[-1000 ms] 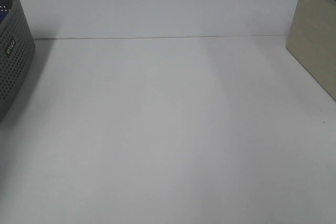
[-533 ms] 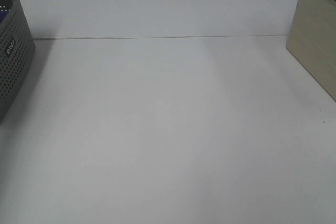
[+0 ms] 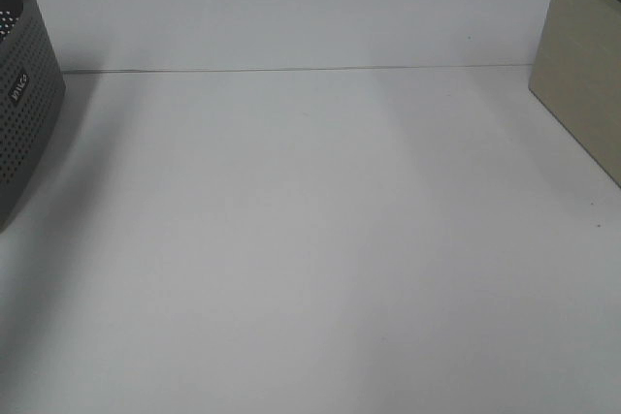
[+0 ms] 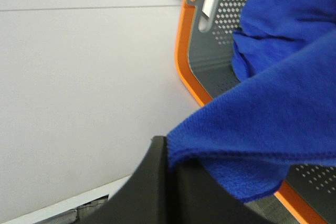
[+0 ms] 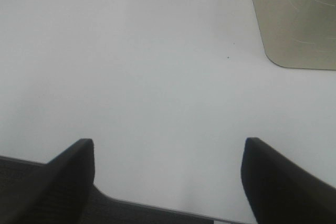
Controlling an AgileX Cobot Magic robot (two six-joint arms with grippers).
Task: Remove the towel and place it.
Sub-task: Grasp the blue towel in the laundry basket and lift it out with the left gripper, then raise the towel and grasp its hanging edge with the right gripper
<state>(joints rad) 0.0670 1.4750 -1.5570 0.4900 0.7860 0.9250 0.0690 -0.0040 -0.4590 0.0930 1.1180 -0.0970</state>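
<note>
White table (image 3: 310, 239) is spreading out while your left fingers (image 4: 157, 192) are clenching the soft, limp towel (image 4: 273, 114) by its stitched hem above the basket (image 4: 210, 56), your right fingers (image 5: 63, 182) gaping empty.

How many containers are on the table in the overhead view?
2: a grey perforated basket at the view's left edge and a beige box at its right edge. Both are cut off; others may lie outside the frame.
</note>
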